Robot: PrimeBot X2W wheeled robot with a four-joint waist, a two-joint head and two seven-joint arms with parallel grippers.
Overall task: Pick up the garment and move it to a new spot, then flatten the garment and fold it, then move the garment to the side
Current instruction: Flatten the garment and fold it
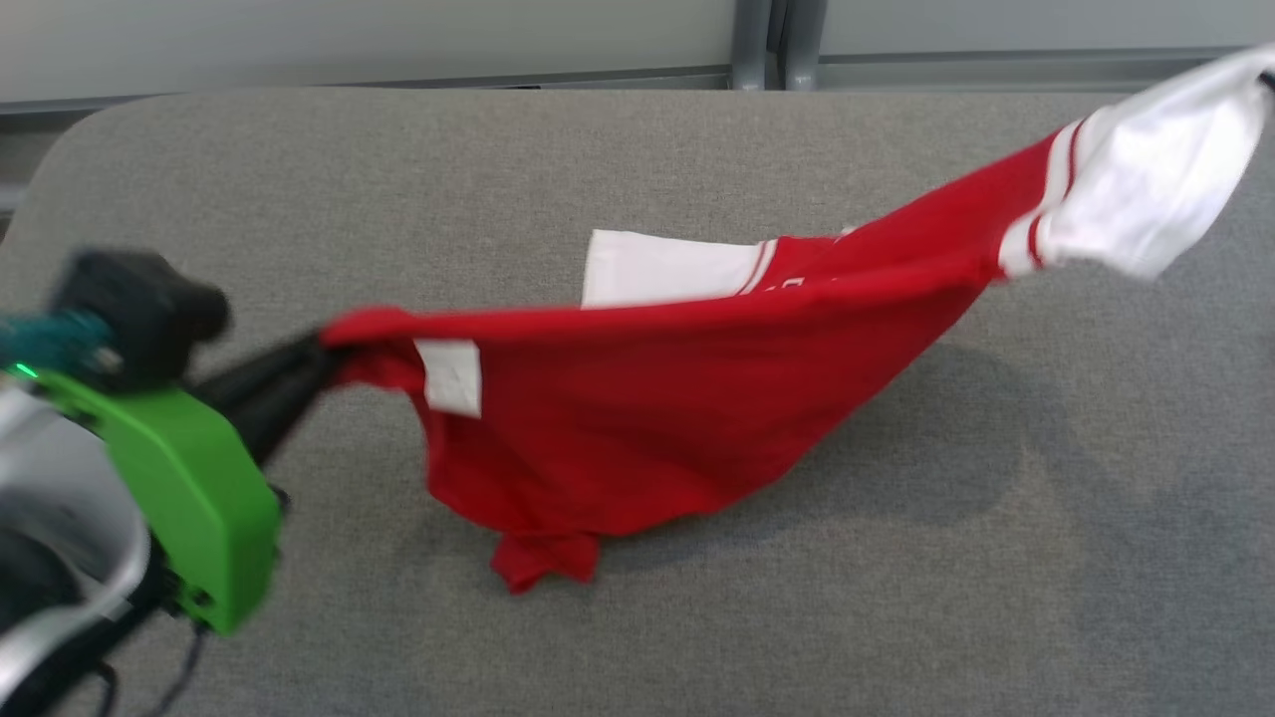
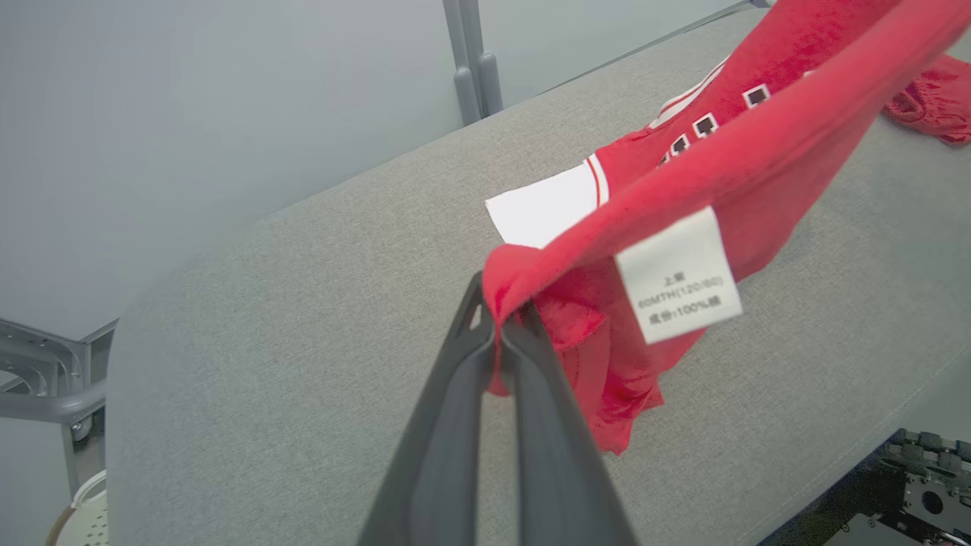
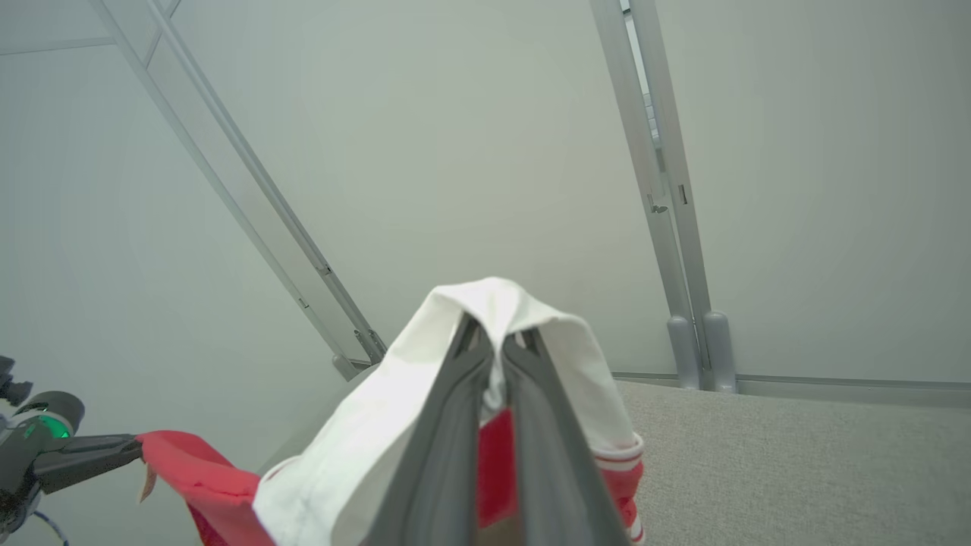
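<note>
Left pincer pinching garment, stretched across to right pincer

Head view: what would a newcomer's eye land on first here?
The red shirt, stretched in the air across the middle of the grey table, with its lower part sagging down to the surface. The left tool pinches its red edge at lower left beside a white label. The right tool clamps the white sleeve at upper right.
</note>
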